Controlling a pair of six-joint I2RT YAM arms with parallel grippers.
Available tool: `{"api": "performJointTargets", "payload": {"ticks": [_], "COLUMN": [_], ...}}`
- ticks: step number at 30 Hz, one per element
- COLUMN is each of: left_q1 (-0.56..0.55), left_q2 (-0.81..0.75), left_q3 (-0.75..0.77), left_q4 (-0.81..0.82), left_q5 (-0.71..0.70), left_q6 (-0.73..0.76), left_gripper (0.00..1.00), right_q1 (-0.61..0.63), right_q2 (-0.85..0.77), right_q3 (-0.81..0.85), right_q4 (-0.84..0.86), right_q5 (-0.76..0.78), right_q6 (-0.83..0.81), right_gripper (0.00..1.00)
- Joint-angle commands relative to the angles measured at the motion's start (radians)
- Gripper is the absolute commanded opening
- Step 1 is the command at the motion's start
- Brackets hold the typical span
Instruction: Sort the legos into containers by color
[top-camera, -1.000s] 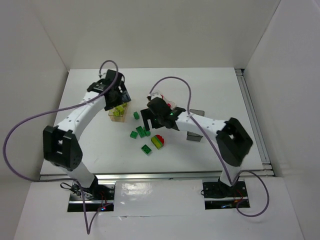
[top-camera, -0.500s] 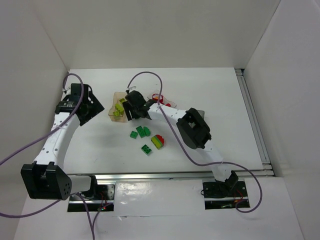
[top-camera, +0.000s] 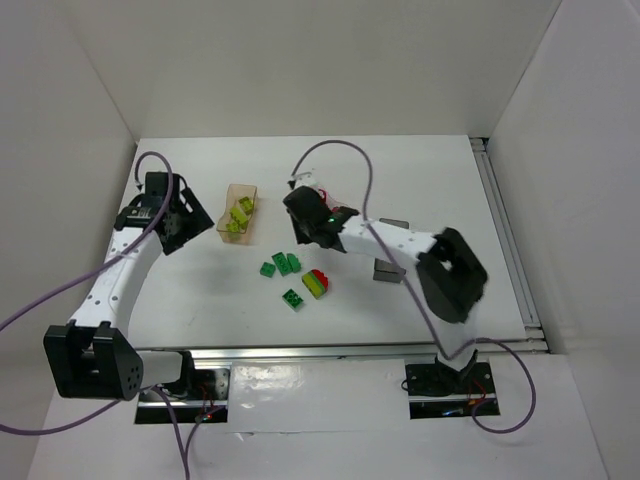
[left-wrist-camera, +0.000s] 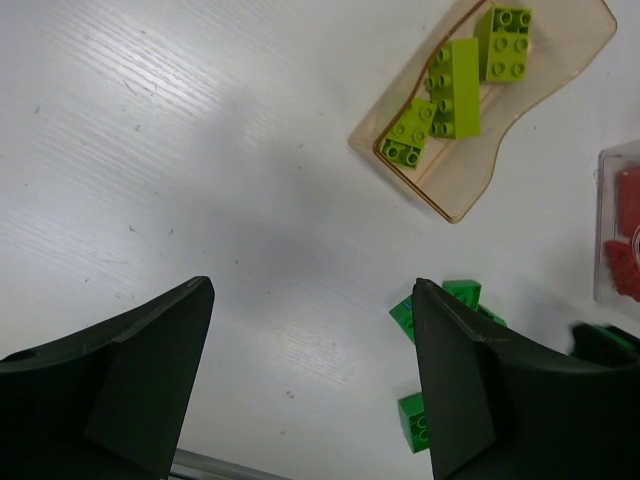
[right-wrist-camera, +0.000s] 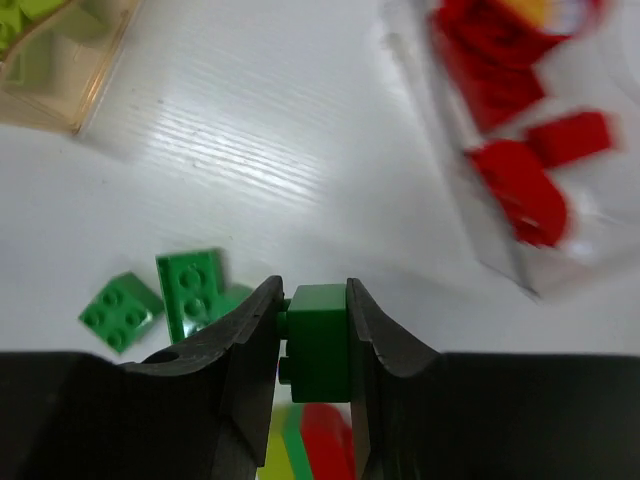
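My right hand (right-wrist-camera: 313, 300) is clenched on a green brick (right-wrist-camera: 318, 345), held over the tabletop (top-camera: 430, 170) between the tan tub (left-wrist-camera: 470, 190) of yellow-green bricks (left-wrist-camera: 455, 90) and the clear tub (right-wrist-camera: 445, 140) of red ones (right-wrist-camera: 515, 195). Under it lie loose greens (right-wrist-camera: 195, 290) and a red-and-yellow stack (top-camera: 318, 283). My right forearm (top-camera: 400, 243) crosses the grey tub (top-camera: 388, 271), hiding its middle. My left hand (left-wrist-camera: 310, 300) hangs released, left of the tan tub, with nothing between its fingers.
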Motion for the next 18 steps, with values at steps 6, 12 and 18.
{"api": "performJointTargets", "payload": {"ticks": [6, 12, 18], "left_q1": [-0.101, -0.168, -0.205], "left_q2": [0.053, 0.099, 0.142], "left_q3": [-0.006, 0.037, 0.06], "left_q4": [0.035, 0.035, 0.016], "left_q5": [0.001, -0.018, -0.038], "left_q6": [0.019, 0.019, 0.019], "left_gripper": [0.88, 0.89, 0.89], "right_q1": [-0.167, -0.306, -0.36], "right_q2": [-0.619, -0.63, -0.576], "right_q3": [-0.466, -0.536, -0.554], "right_q4": [0.073, 0.037, 0.046], "right_q5": [0.208, 0.177, 0.187], "right_q6": [0.129, 0.129, 0.12], "right_gripper": [0.26, 0.26, 0.46]}}
